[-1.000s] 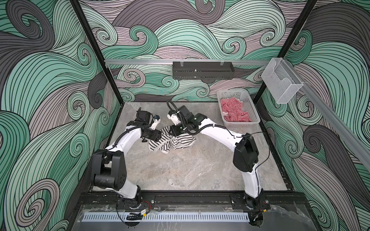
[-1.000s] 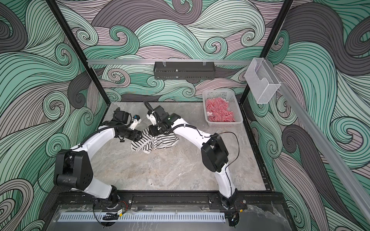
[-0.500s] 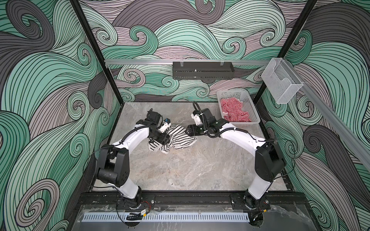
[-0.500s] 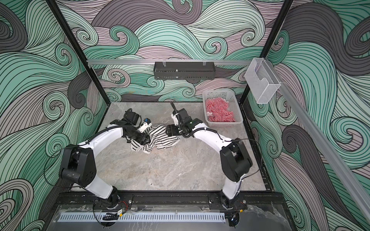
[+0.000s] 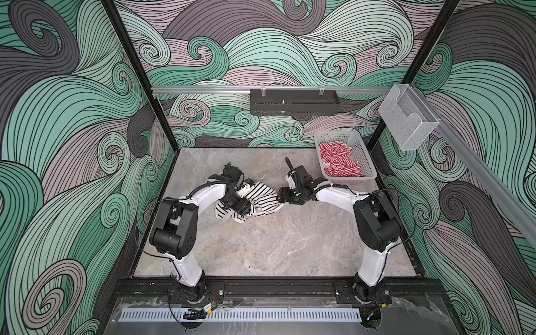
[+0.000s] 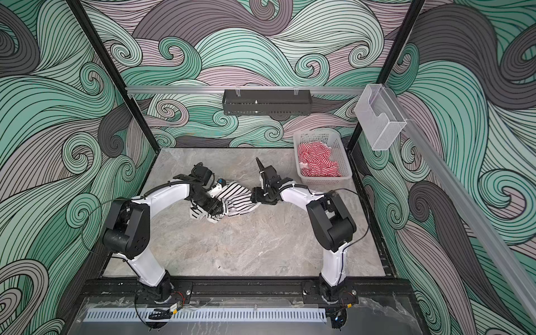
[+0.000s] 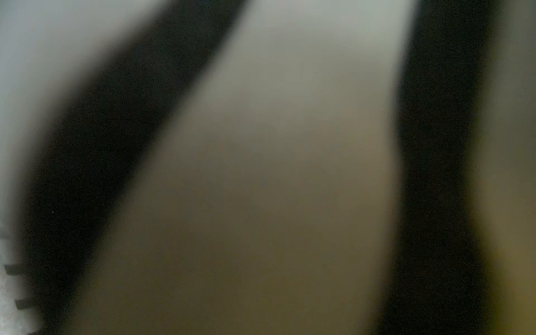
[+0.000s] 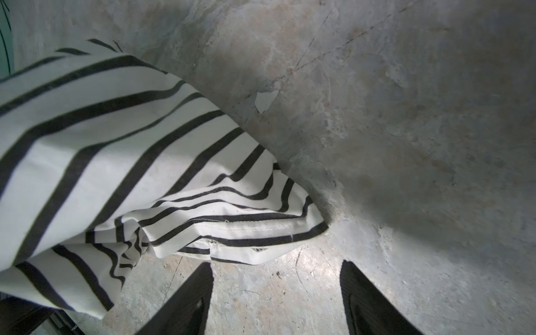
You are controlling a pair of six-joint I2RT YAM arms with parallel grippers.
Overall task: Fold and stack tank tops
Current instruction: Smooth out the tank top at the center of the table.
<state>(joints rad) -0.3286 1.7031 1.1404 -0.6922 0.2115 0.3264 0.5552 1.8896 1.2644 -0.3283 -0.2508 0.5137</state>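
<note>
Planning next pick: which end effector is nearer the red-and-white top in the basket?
Right. The right end effector is at the edge of the black-and-white top facing the basket; the left end effector is over its opposite side, farther from the red-and-white top.

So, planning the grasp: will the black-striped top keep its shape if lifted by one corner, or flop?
Likely floppy: the top lies crumpled in soft folds. Probably light, as thin layers show at its hem. Pushed across the table, it would probably bunch more, not slide.
</note>
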